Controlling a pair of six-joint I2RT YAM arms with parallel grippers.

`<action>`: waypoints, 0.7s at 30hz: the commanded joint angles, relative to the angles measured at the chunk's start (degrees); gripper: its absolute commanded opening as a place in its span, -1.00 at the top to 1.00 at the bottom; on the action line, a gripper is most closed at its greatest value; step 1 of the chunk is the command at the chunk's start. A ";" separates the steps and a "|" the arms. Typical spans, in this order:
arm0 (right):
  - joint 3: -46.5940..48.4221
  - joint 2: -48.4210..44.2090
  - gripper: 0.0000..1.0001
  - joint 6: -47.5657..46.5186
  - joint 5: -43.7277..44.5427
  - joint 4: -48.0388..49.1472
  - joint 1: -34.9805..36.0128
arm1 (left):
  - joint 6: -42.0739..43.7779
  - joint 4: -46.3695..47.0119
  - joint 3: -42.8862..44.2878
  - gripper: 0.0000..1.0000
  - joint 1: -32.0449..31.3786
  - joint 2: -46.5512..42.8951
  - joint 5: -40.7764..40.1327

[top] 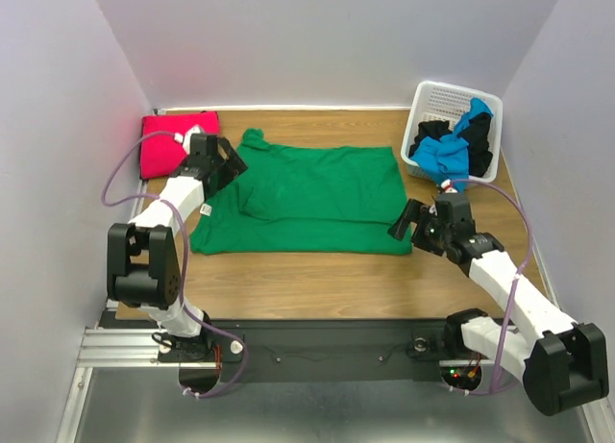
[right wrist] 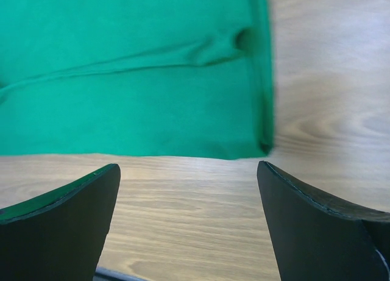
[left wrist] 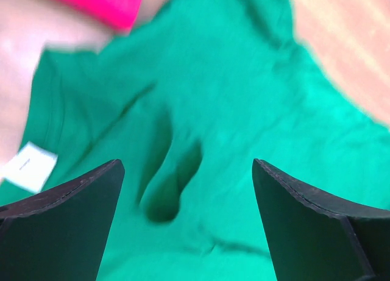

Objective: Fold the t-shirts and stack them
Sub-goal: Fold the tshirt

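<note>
Lying under the left gripper (top: pixel 233 160), green t-shirt (top: pixel 317 198) ends beside right gripper (top: pixel 405 221).

Top external: looking down from above and behind the arm bases, standing well back, taking in the whole table (top: pixel 317 280). Left wrist: peering past the left gripper (left wrist: pixel 187 162), sitting close over the green t-shirt (left wrist: pixel 244 110), slightly blurred. Right wrist: looking past the right gripper (right wrist: pixel 188 165), facing the shirt's near corner and bare wood, close. Sharing the green t-shirt across all three.
</note>
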 commanded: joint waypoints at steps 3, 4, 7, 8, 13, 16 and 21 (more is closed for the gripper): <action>6.72 5.35 -1.00 -0.16 -2.55 8.48 7.11 | -2.41 2.52 -10.95 -0.97 -2.85 -3.61 3.09; 6.73 6.66 -1.00 -0.08 -2.11 9.27 8.36 | -2.86 3.39 -11.92 -0.97 -3.47 -3.96 3.00; 10.15 13.69 -1.00 0.10 -0.62 13.21 12.48 | -3.65 6.82 -12.99 -0.97 -4.79 -2.66 6.69; 10.77 15.45 -1.00 0.01 -0.44 13.93 13.28 | -3.65 6.65 -12.81 -0.97 -5.05 -2.12 7.13; 15.25 28.18 -1.00 -2.97 1.32 14.90 15.57 | -3.30 6.39 -14.91 -0.97 -5.14 -1.94 3.80; 15.44 32.85 -1.00 -3.41 2.11 16.48 15.75 | -3.21 7.09 -16.50 -0.97 -5.14 -1.25 3.71; 12.28 34.10 -1.00 -1.92 2.99 16.66 15.75 | -4.18 8.76 -19.31 -0.97 -5.14 0.26 4.93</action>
